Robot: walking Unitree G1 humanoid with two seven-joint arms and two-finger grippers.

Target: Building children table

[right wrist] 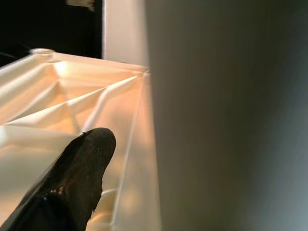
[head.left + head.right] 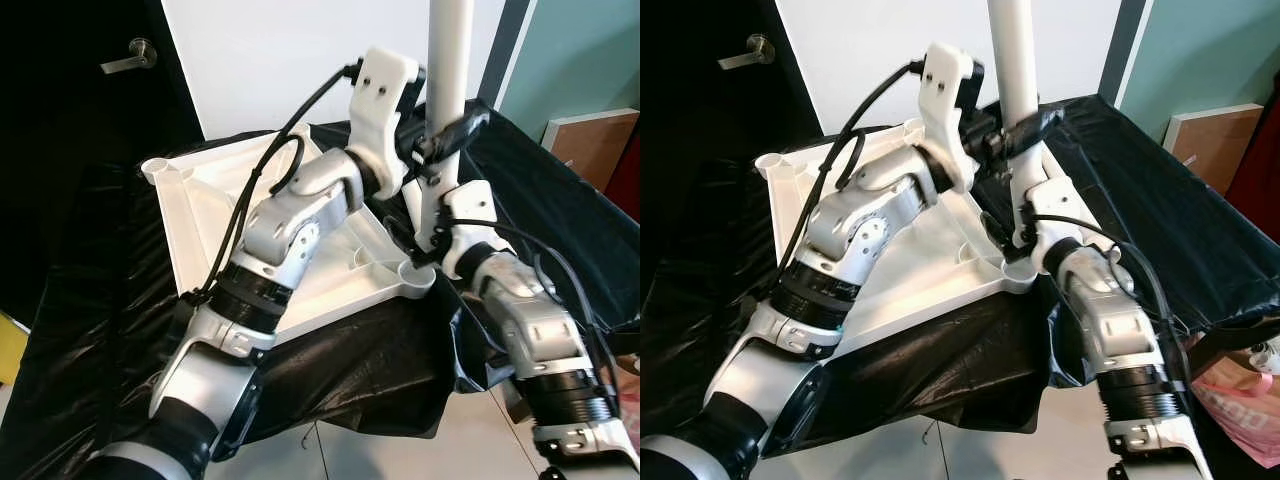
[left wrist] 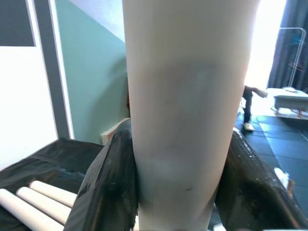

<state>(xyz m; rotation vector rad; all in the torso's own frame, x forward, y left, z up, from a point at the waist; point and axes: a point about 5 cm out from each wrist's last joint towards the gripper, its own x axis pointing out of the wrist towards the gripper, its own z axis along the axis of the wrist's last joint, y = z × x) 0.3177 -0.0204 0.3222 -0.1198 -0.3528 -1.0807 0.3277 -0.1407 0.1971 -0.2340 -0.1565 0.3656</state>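
The white table top (image 2: 200, 210) lies upside down on a black-covered surface. A white leg (image 2: 448, 50) is held upright beside the corner socket (image 2: 415, 275) nearest my right arm. My left gripper (image 2: 440, 140) is shut on the leg partway up; in the left wrist view both black fingers (image 3: 108, 183) press against the leg (image 3: 183, 96). My right gripper (image 2: 425, 235) sits low at the leg's base, near the socket. In the right wrist view one finger (image 1: 72, 183) stands a little apart from the leg (image 1: 226, 115), over the ribbed underside (image 1: 57, 96); the other finger is hidden.
An empty socket (image 2: 158, 168) stands at the table top's far left corner. Spare white legs (image 3: 33, 199) lie on the black sheet. A dark door (image 2: 80, 100) is on the left, a wooden board (image 2: 595, 140) leans at the right, and a pink bag (image 2: 1250, 410) sits on the floor.
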